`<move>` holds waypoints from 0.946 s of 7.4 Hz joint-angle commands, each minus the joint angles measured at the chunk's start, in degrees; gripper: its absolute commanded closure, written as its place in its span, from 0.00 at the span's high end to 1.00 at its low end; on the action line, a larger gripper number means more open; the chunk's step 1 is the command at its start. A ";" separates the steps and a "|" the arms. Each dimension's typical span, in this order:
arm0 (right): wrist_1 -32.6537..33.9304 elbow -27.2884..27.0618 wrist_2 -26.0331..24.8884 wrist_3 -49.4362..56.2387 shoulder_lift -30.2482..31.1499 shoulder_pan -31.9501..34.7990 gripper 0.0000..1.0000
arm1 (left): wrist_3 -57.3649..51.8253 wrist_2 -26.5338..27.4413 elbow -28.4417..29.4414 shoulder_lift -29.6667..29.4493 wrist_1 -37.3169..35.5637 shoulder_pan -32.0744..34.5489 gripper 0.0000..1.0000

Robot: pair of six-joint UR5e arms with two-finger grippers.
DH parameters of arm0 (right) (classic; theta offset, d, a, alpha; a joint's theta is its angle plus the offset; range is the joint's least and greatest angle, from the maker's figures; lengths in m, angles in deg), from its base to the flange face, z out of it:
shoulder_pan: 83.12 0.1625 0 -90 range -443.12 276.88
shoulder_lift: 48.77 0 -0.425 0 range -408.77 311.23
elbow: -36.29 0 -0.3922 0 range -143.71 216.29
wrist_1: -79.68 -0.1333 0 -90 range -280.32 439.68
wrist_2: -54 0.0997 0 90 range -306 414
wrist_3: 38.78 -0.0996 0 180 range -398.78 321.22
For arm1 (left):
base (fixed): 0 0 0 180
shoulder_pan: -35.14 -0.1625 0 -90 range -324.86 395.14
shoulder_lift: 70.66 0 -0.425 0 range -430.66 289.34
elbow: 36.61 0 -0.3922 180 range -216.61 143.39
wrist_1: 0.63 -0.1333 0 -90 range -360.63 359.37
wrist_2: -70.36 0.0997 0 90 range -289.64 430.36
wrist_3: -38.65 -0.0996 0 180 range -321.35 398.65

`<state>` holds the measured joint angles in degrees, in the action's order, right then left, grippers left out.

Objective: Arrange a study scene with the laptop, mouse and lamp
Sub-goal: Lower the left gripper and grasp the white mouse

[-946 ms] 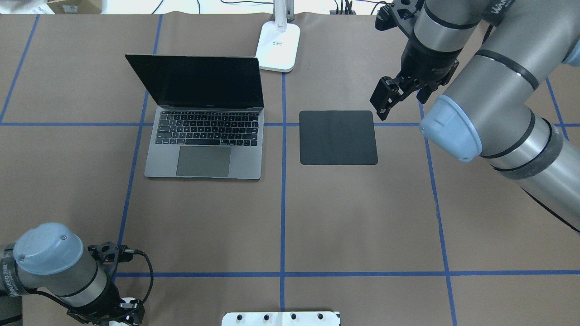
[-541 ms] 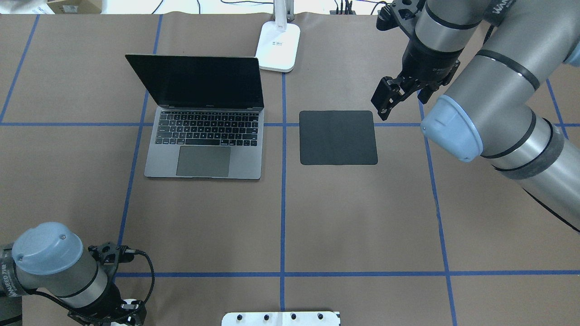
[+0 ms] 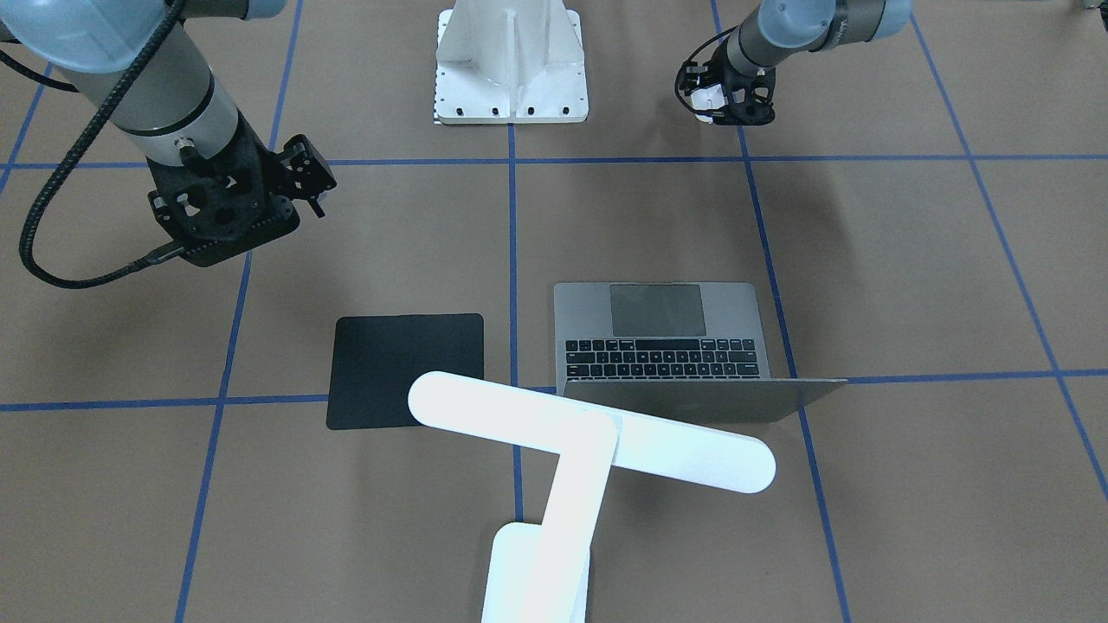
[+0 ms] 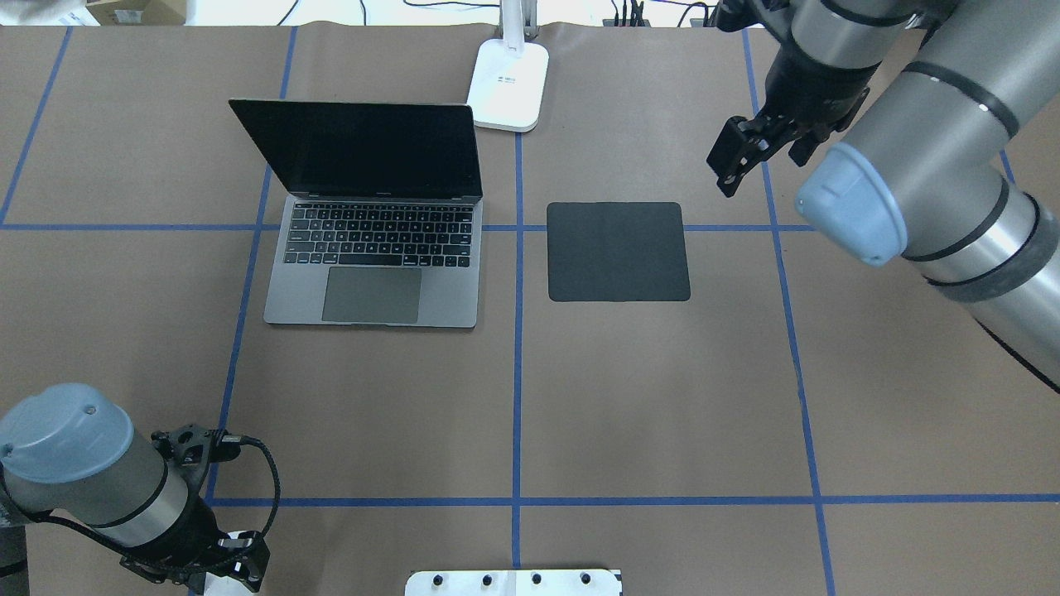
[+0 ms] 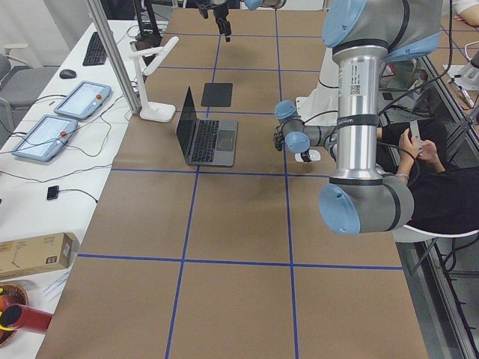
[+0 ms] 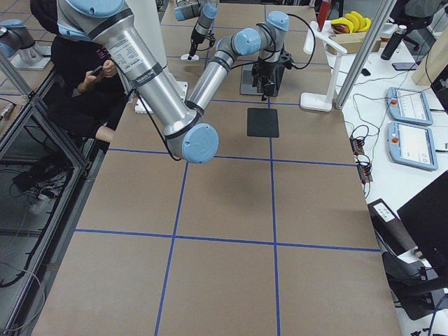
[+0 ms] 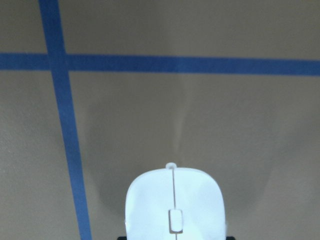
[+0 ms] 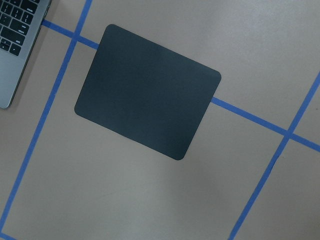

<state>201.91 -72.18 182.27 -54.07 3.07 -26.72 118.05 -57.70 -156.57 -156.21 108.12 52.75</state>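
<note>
Two of three items are judged placed; the mouse (image 7: 174, 207) is outstanding. At the overhead view's lower left it is clamped in the left gripper (image 3: 723, 102), well apart from the black mat (image 4: 618, 251) at centre. The laptop (image 4: 373, 265) is stood open left of the mat. The lamp (image 4: 508, 83) is set at the top edge. The right gripper (image 4: 758, 157) is spread, empty, upper right. The lamp's bar head is shown front-on and from both sides and is cropped overhead.

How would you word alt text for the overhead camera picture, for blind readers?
An open laptop sits beside a black mat, with a white lamp behind. The right gripper hovers open at upper right; the left gripper holds a mouse at bottom left.
</note>
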 commanded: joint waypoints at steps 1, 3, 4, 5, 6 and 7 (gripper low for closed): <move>0.11 0.89 0.58 2.02 0.71 5.36 1.00 | -0.65 0.62 -0.27 -0.23 -0.03 1.55 0.68; 0.11 0.64 1.20 6.48 4.13 9.75 1.00 | -2.83 0.89 -0.01 -3.20 -0.20 4.96 0.68; 0.03 0.63 2.07 9.20 6.23 12.30 1.00 | -4.94 0.89 -0.01 -6.87 -3.86 6.89 0.68; 0.11 0.72 2.25 10.89 7.30 13.72 1.00 | -8.18 0.89 -0.10 -13.18 -12.86 8.65 0.68; 0.11 0.81 2.34 10.99 8.09 14.43 1.00 | -13.35 0.89 0.16 -19.68 -22.43 11.54 0.68; -0.06 0.55 2.69 10.99 9.58 15.13 1.00 | -17.23 0.89 1.30 -23.92 -27.40 13.22 0.68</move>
<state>201.98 -71.47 184.58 -43.51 10.93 -12.73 106.16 -56.82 -156.25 -173.60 89.19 63.32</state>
